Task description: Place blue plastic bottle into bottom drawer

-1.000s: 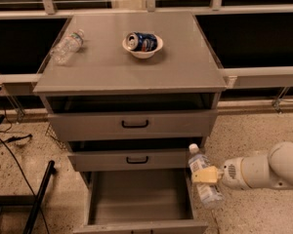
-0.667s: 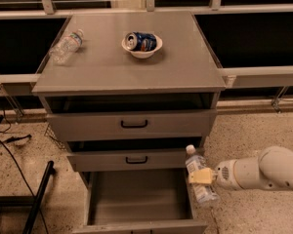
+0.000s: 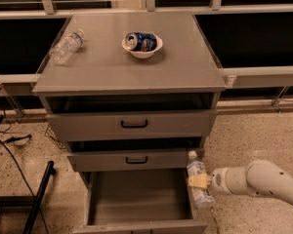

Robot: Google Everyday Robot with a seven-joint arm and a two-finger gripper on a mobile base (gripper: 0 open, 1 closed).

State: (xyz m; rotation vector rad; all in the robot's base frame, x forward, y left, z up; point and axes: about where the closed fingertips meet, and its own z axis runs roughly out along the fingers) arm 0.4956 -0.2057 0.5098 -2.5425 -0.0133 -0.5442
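Observation:
The blue plastic bottle (image 3: 198, 182) is clear with a white cap and a pale label. It is held nearly level just outside the right wall of the bottom drawer (image 3: 139, 199), which is pulled open and shows plain grey inner walls. My gripper (image 3: 201, 181) reaches in from the right on a white arm and is shut on the bottle's middle, holding it beside the drawer's right rim.
On the cabinet top (image 3: 132, 67) a smaller clear bottle (image 3: 66, 46) lies at the back left and a white bowl (image 3: 142, 49) holds a blue soda can (image 3: 141, 41). Two upper drawers (image 3: 132, 123) with black handles are slightly open. Cables and a black leg (image 3: 39, 199) lie at the left.
My gripper has carried the bottle slightly to the left, closer to the open bottom drawer's right wall. Nothing else has moved.

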